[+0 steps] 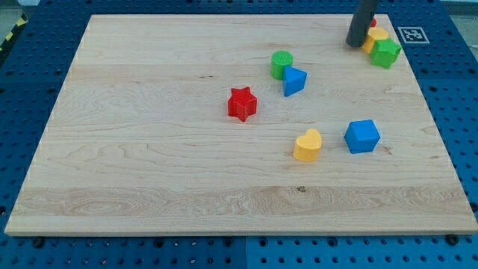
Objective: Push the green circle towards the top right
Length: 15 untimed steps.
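Yellow hexagon (308, 145) nearest; my tip (354, 43) perhaps touches cluster.

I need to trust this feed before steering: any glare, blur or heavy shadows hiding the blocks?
Camera view: lighting is even, no glare on the wooden board; shadows are short and soft. The green circle and blue triangle beside it are sharp. My tip is a dark rod, slightly soft-edged, and partly hides a red block in the cluster at the view's top right.

Blue triangle (294, 81) crowds the green circle's (281, 64) lower-right side.
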Each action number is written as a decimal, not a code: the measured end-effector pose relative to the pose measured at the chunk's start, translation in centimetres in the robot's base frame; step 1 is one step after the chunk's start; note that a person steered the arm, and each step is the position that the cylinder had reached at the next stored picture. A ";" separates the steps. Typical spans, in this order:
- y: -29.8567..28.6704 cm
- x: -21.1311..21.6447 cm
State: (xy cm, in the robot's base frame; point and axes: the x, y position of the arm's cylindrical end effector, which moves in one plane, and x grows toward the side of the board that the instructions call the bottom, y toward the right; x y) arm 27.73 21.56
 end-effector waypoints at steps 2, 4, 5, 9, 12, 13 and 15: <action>-5.5 0.0; -20.8 0.5; -22.6 4.6; -13.5 6.2; -9.4 5.8; -9.7 3.0; -13.5 6.1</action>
State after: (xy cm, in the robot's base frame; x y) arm 33.82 8.10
